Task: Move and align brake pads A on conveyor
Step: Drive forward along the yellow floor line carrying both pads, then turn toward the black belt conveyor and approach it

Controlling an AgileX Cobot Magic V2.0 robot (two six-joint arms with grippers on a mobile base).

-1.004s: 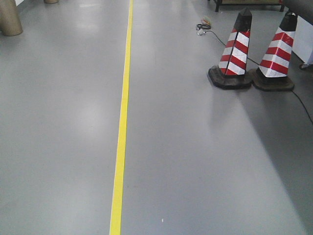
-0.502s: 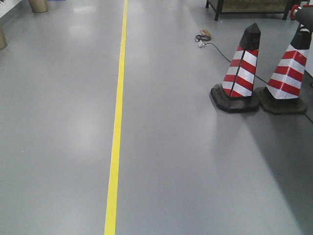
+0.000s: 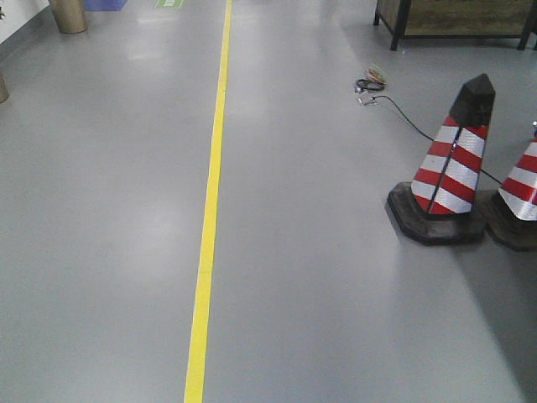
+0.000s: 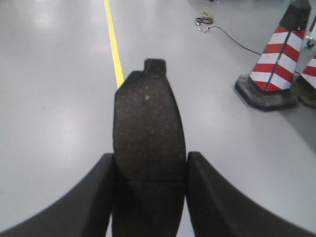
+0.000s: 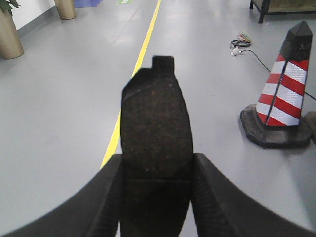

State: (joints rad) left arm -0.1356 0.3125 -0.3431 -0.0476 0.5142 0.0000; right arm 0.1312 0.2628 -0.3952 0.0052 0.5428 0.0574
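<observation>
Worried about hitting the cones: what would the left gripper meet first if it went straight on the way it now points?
Probably only bare grey floor near the yellow line; the left gripper, shut on a brake pad, points there. The cones stand well right. Depth is unclear.

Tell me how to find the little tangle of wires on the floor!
Start at the yellow line on the grey floor and look right to the striped cones. A thin black cable runs away from the cones, and the tangle of wires sits at its far end. Unlike the tall cones, it is small, loopy and flat on the floor.
</observation>
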